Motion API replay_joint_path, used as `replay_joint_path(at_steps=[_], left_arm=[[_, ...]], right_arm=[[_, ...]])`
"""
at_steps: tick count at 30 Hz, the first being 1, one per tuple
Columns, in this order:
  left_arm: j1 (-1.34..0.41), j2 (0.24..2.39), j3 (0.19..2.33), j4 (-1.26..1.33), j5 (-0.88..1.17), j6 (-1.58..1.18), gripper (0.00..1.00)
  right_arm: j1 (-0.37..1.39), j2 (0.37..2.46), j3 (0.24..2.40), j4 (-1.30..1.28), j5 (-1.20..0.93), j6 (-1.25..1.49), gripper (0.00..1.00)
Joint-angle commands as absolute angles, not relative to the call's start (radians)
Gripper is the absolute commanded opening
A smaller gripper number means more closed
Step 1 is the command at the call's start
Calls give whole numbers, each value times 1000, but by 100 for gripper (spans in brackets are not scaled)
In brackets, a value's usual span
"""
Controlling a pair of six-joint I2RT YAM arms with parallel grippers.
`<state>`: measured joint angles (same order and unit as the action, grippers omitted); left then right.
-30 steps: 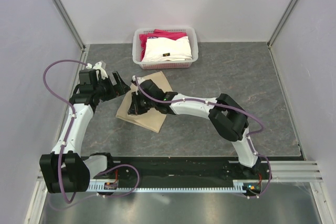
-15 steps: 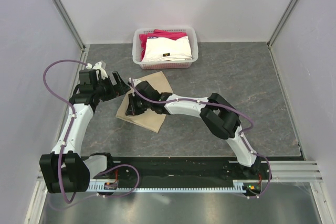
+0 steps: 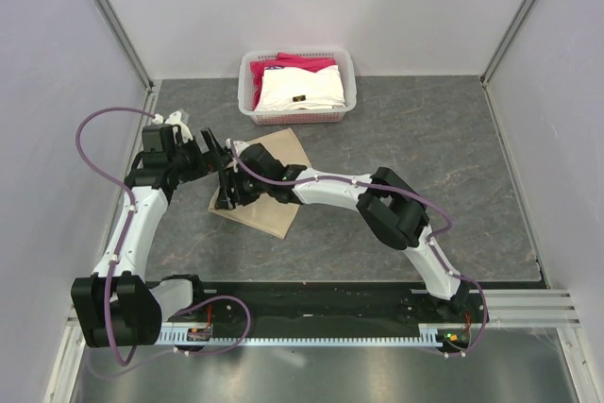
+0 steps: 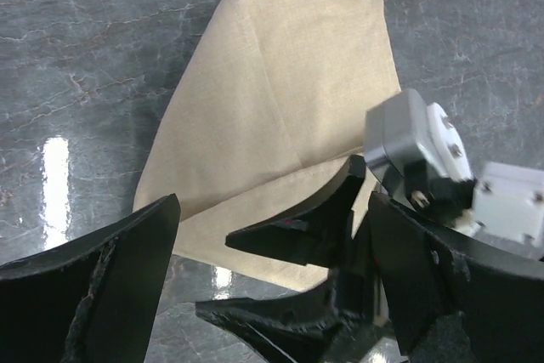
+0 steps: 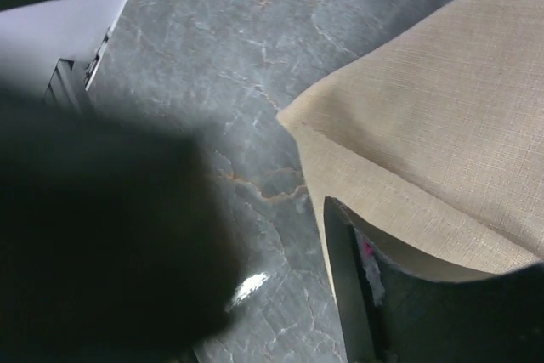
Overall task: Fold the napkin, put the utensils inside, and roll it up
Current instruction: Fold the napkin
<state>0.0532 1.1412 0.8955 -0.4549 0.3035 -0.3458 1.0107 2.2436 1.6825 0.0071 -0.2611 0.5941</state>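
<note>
The tan napkin (image 3: 274, 191) lies folded on the grey table, its folded layers plain in the left wrist view (image 4: 289, 99). My right gripper (image 3: 229, 192) stands open at the napkin's left corner. One of its fingers (image 5: 425, 312) rests over the cloth edge (image 5: 442, 142), the other over bare table. Nothing is gripped between them (image 5: 272, 278). My left gripper (image 3: 215, 153) hovers open just behind that corner, and its wide jaws (image 4: 272, 295) frame the right gripper's black fingers (image 4: 297, 235). The utensils are out of view.
A white basket (image 3: 347, 77) at the back centre holds a folded white cloth (image 3: 297, 90) and a pink-red cloth (image 3: 293, 64). It stands just behind the napkin's far corner. Side walls close in the table on the left and right.
My right gripper slid left along the napkin to its left corner and went from shut to open, letting go of the cloth. The left gripper barely moved.
</note>
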Motion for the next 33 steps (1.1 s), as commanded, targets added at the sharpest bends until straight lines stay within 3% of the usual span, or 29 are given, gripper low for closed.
replay_joint_path(at_steps=[1,11,17,22,28,33], left_arm=[[60,1120,893,-425,255,-328,100],[58,1123,827,-423,264,-389,97],[58,1085,724,-443,236,-442,90],[58,1092,693,-502,189,-457,82],[58,1123,698,-522,161,-451,61],[58,1212,713,-485,224,-454,58]], right_arm=[[996,2126,1671,18,-304,545,65],[876,1761,1168,25,-253,632,66],[776,1669,961,107,-313,684,65],[758,1663,933,140,-342,681,65],[752,1652,923,178,-370,684,65],[746,1658,919,193,-396,686,65]])
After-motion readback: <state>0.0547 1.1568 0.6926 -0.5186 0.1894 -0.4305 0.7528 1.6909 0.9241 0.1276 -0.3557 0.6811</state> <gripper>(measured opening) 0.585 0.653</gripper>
